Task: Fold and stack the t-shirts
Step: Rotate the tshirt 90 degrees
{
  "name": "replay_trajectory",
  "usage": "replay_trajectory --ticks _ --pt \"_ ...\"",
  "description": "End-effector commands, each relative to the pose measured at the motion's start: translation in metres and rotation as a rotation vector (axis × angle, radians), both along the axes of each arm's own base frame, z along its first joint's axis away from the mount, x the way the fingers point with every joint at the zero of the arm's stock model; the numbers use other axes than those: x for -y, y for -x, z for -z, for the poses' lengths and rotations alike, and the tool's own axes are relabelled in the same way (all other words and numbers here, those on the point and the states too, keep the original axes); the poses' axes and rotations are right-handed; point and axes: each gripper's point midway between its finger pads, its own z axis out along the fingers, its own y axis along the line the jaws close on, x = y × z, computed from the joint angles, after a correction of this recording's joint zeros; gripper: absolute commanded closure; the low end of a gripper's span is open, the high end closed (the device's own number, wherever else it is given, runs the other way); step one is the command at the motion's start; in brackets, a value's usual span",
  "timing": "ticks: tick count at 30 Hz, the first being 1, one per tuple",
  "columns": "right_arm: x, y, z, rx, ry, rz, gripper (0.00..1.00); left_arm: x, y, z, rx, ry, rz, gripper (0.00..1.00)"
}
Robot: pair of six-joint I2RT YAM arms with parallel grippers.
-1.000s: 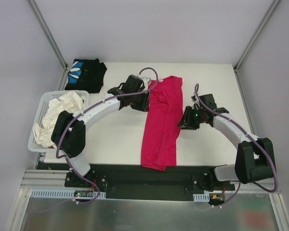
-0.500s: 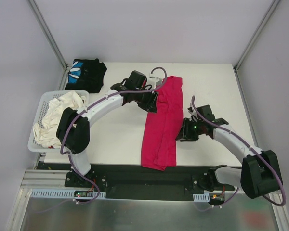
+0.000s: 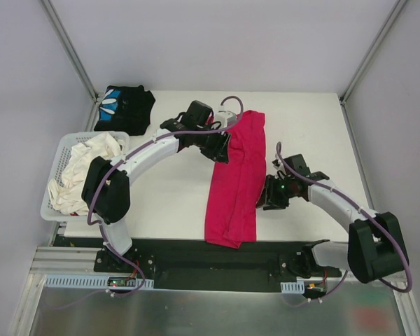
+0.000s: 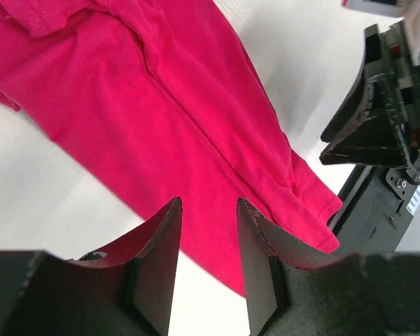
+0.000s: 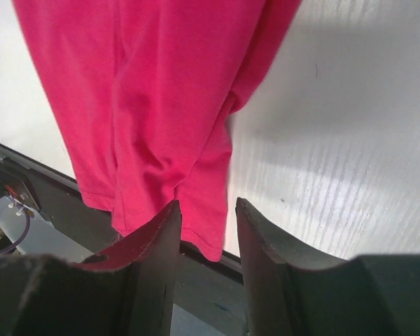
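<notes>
The plain magenta-red cloth t-shirt [image 3: 234, 178], folded into a long strip, lies down the middle of the white table [image 3: 308, 126] from 12 to 6 o'clock. Its near end overhangs the edge, so an uneven tug could slide it off. The left gripper [image 4: 208, 210] at its 10 o'clock edge and the right gripper [image 5: 206, 210] at its 4 o'clock edge both stand spread and empty; catching only the top layer would likely spoil the fold.
</notes>
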Motion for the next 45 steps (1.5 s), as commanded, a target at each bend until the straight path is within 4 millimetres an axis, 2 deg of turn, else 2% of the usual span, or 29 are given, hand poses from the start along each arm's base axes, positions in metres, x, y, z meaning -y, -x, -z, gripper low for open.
replay_trajectory --ticks 1,10,16,25,28,32,35,38,45 --pt "-0.004 -0.01 0.01 -0.006 0.004 -0.002 0.6 0.002 -0.004 -0.023 0.053 0.028 0.029 0.63" --pt "-0.012 -0.025 0.036 -0.048 0.004 0.004 0.6 0.001 -0.003 -0.02 0.046 0.019 0.025 0.63" --pt "-0.019 -0.035 0.04 -0.054 -0.017 0.001 0.59 0.002 -0.005 -0.017 0.043 0.013 0.026 0.63" --pt "-0.023 -0.032 0.053 -0.085 -0.01 -0.009 0.6 0.0 -0.005 -0.012 0.036 -0.002 0.022 0.63" --pt "-0.022 -0.032 0.056 -0.083 -0.005 0.0 0.67 0.0 -0.005 -0.01 0.032 -0.006 0.022 0.63" --pt "-0.02 -0.031 0.058 -0.081 0.0 0.009 0.91 -0.001 -0.005 -0.01 0.036 -0.011 0.018 0.63" --pt "-0.019 -0.03 0.059 -0.084 0.005 0.011 0.99 -0.002 -0.004 -0.009 0.035 -0.014 0.018 0.63" --pt "-0.016 -0.03 0.061 -0.086 0.025 0.017 0.99 -0.003 -0.004 -0.009 0.035 -0.017 0.016 0.63" --pt "0.006 -0.036 0.067 -0.097 0.079 0.08 0.99 -0.006 -0.003 -0.007 0.038 -0.028 0.009 0.63"
